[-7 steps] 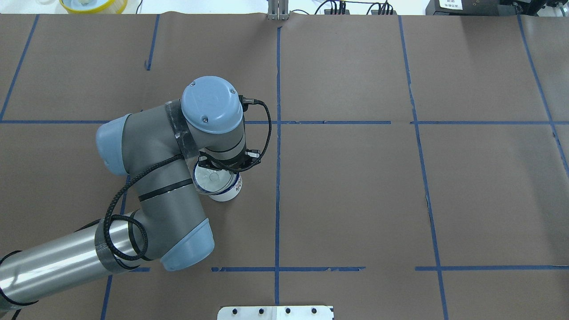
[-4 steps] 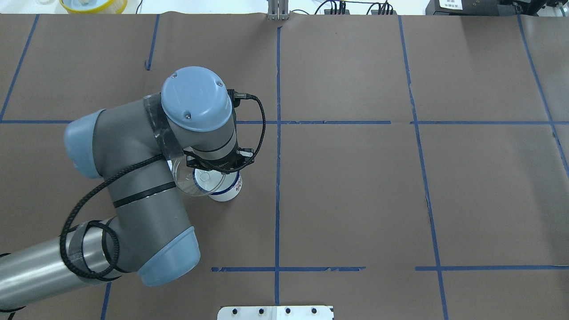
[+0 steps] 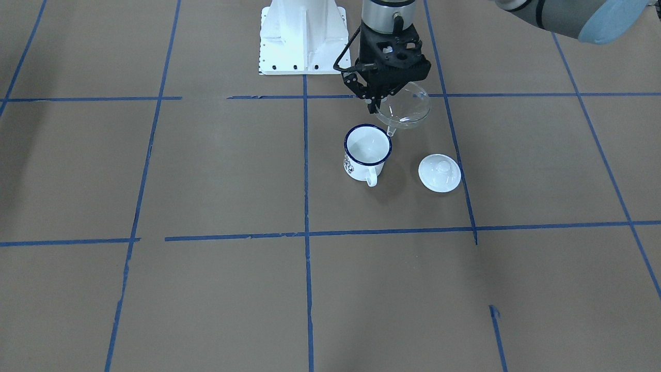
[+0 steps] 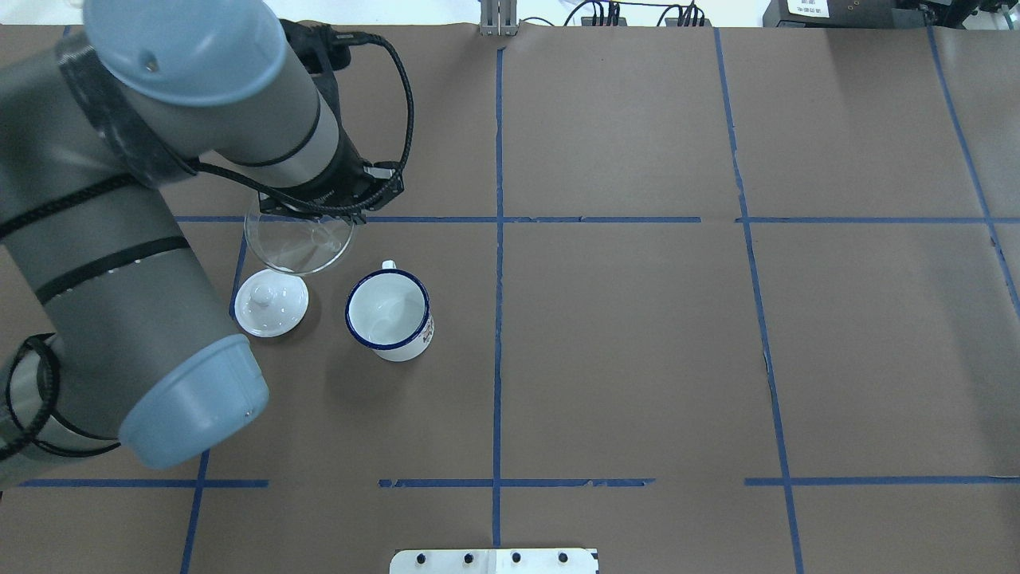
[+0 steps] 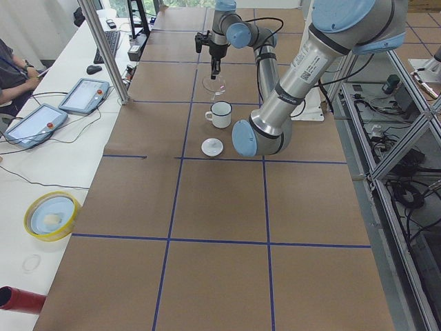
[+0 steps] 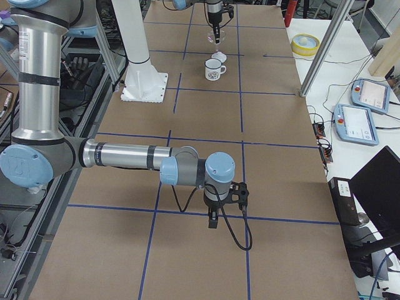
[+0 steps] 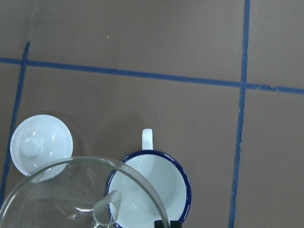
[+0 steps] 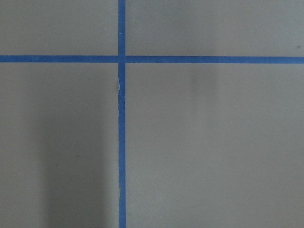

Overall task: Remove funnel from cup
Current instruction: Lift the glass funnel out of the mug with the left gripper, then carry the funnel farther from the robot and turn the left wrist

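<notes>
The clear funnel [image 3: 404, 108] hangs in the air, gripped at its rim by my left gripper [image 3: 373, 106], which is shut on it. Its spout is outside and above the cup. The cup [image 3: 366, 151], a white mug with a dark blue rim, stands upright and empty on the table. In the overhead view the funnel [image 4: 299, 239] is up and left of the cup [image 4: 388, 311]. The left wrist view shows the funnel [image 7: 80, 194] close up, over the cup's [image 7: 156, 183] edge. My right gripper [image 6: 212, 220] hovers far off over bare table; I cannot tell if it is open or shut.
A white domed lid with a knob [image 4: 271, 303] lies on the table beside the cup, just below the held funnel. Blue tape lines cross the brown table cover [image 4: 637, 335]. The white robot base [image 3: 302, 36] stands behind the cup.
My left arm has lifted the funnel out of the cup and carried it up and to the left. The cup and the white lid are now uncovered.
</notes>
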`<state>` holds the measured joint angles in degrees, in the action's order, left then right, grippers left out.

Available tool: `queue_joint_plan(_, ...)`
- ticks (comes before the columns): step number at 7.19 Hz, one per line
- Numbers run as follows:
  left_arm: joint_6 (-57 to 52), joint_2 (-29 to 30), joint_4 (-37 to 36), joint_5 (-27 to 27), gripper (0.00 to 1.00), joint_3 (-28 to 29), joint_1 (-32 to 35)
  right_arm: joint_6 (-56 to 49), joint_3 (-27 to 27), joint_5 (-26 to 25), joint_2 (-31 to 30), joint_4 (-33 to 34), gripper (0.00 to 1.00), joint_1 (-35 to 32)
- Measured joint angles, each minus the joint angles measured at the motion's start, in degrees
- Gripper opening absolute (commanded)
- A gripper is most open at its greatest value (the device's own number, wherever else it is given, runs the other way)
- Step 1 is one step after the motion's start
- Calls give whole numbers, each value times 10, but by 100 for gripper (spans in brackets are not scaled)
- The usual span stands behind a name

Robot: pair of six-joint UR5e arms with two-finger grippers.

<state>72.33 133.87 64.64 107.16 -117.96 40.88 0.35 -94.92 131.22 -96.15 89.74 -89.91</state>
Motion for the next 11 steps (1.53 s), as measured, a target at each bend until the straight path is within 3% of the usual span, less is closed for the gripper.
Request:
queue_joint_plan(2, 83, -27, 120, -19, 0, 21, 32, 0, 0, 0, 0, 0, 100, 0)
queue_joint_plan(5, 244, -83, 373, -128, 0, 120, 42, 0, 0, 0, 0, 0, 100, 0)
queue_joint_plan(9, 407, -93, 581, -288, 0, 310, 21, 0, 0, 0, 0, 0, 100, 0)
queue_joint_plan(11, 450, -110, 671, -368, 0, 365, -9, 0, 0, 0, 0, 0, 100, 0)
